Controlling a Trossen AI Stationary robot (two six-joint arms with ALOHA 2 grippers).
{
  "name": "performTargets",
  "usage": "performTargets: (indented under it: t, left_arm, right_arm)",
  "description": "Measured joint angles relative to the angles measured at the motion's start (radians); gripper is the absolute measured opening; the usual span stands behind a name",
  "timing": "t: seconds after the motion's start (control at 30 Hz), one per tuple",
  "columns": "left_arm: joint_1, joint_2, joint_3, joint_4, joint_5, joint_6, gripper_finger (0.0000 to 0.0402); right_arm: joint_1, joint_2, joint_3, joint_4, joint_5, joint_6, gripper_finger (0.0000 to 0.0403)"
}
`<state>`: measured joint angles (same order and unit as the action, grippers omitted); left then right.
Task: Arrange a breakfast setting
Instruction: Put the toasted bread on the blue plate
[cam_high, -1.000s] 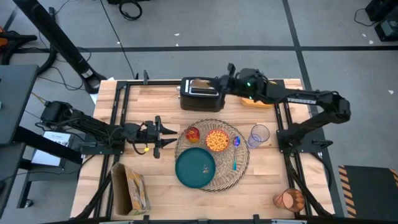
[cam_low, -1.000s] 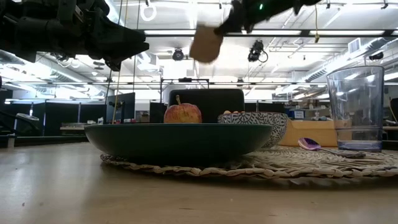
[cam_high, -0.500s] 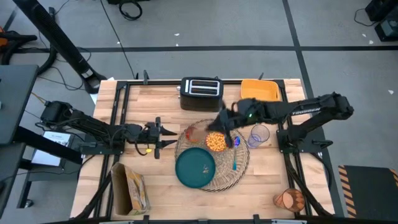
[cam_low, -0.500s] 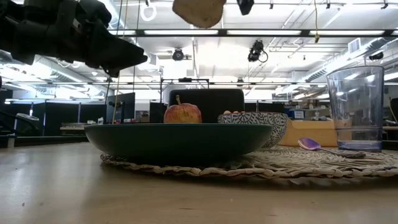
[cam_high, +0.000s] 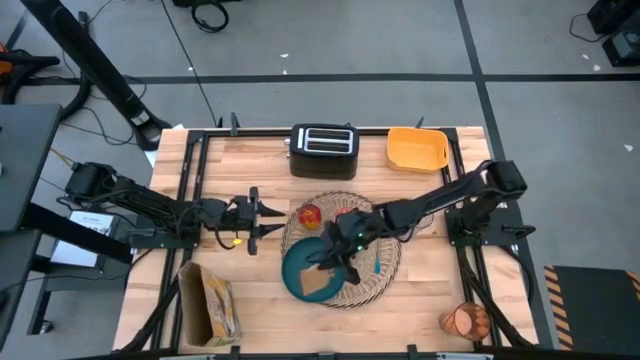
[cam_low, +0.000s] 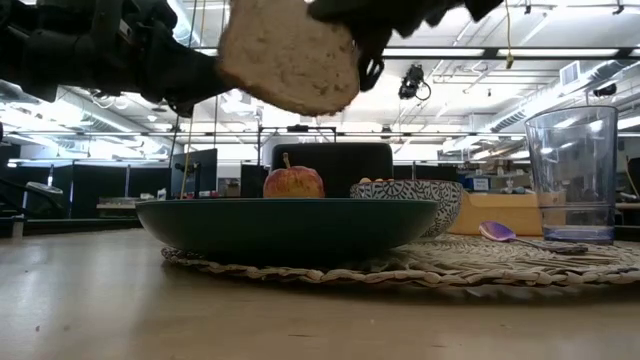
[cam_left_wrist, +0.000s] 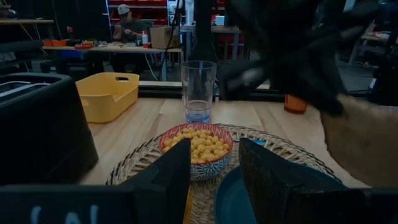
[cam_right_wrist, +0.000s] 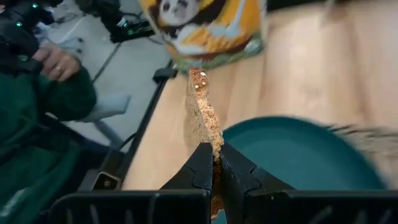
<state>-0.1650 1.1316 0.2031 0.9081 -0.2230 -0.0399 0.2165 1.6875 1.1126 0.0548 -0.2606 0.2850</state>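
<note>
Pinched shut on the toast slice (cam_right_wrist: 200, 115), the right gripper (cam_high: 337, 258) hangs over the plate (cam_high: 300, 262), its arm reaching in across the placemat (cam_high: 385, 268). From that arm's wrist camera the toast shows edge-on, a thin crumbly strip running straight out from between the two closed fingers (cam_right_wrist: 200, 169), which hold its near end. In the low view the toast's broad face shows, tilted, well above the plate's rim and not touching it.

Left gripper (cam_high: 262, 219) waits beside the placemat with its fingers (cam_left_wrist: 267, 171) parted and nothing between them, pointing toward the setting.

Largest on the table, the wooden top carries the round woven placemat, then the black toaster (cam_high: 323, 150) at the far edge and the yellow bin (cam_high: 416, 147) beside it. A cereal bag (cam_right_wrist: 205, 28) printed with a panda lies near the front edge; no wording on it can be read. On the placemat sit the teal plate, the patterned cereal bowl (cam_left_wrist: 196, 149) filled with yellow cereal, and the red apple (cam_high: 311, 214) beside it. A clear glass (cam_left_wrist: 199, 91) stands beyond the bowl, and a spoon (cam_low: 502, 233) lies on the mat near it.
</note>
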Motion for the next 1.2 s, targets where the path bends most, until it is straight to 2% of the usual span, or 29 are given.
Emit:
performTargets:
  t: [0.13, 0.43, 0.9, 1.2]
  left_arm:
    - [0.000, 0.000, 0.000, 0.000, 0.000, 0.000, 0.0144]
    - [0.000, 0.000, 0.000, 0.002, 0.000, 0.000, 0.0144]
    - [0.000, 0.000, 0.000, 0.001, 0.000, 0.000, 0.0144]
    - [0.000, 0.000, 0.000, -0.002, 0.000, 0.000, 0.0144]
  right_arm:
    - [-0.012, 0.058, 0.000, -0.010, -0.054, 0.059, 0.0016]
    - [-0.068, 0.144, 0.000, -0.003, -0.058, 0.125, 0.0016]
    - [-0.083, 0.193, 0.001, 0.019, -0.073, 0.135, 0.0028]
    - [-0.082, 0.193, 0.001, 0.007, -0.038, 0.105, 0.0076]
